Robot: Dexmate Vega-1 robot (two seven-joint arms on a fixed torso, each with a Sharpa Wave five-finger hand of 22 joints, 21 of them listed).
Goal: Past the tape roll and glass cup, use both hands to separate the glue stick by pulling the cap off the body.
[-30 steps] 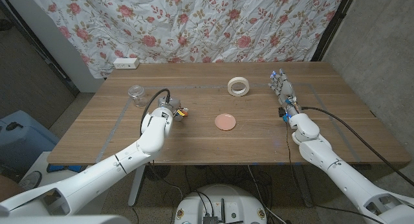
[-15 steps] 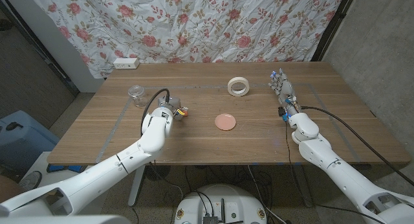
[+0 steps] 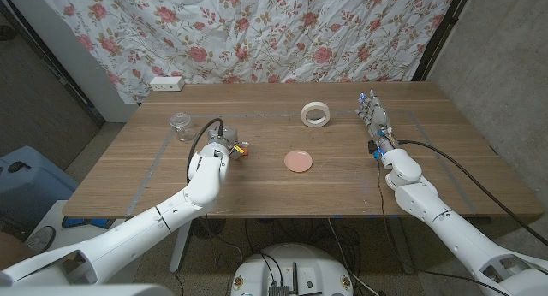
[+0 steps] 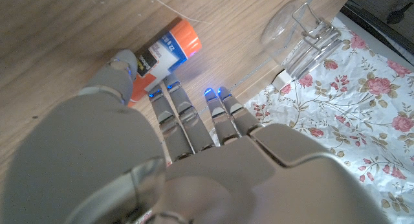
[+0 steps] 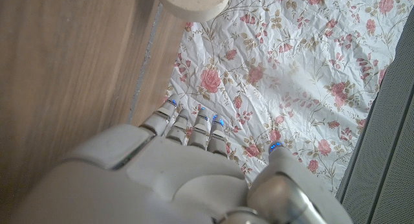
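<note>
1. The left hand (image 3: 228, 143) is over the left half of the table (image 3: 257, 180), short of the middle. In the left wrist view its fingers (image 4: 173, 114) reach out straight and close together toward the glue stick (image 4: 160, 52), and the thumb tip lies against the stick's body. Whether the hand actually grips the stick cannot be told from these pictures.
2. The glue stick lies on its side on the wood. It has a white label and an orange end that points away from the hand. In the head view the stick (image 3: 241, 148) shows just at the fingertips, on the side toward the table's middle.
3. The right hand (image 3: 374, 118) is near the table's right edge, toward the far right corner. Its fingers are extended, apart, and hold nothing; the hand is released. In the right wrist view the hand (image 5: 187, 159) has its blue-lit fingertips aimed toward the floral curtain (image 3: 257, 31) that hangs behind the table's far edge.
4. The glass cup (image 3: 181, 125) stands near the far left part of the table, beyond the left hand and apart from it.
5. The tape roll (image 3: 315, 115) lies near the far edge, between the table's middle and the right hand.
6. A pink round dish (image 3: 299, 162) sits at about the table's middle, between the two hands.
7. A white power strip (image 3: 166, 83) rests at the far left corner.
</note>
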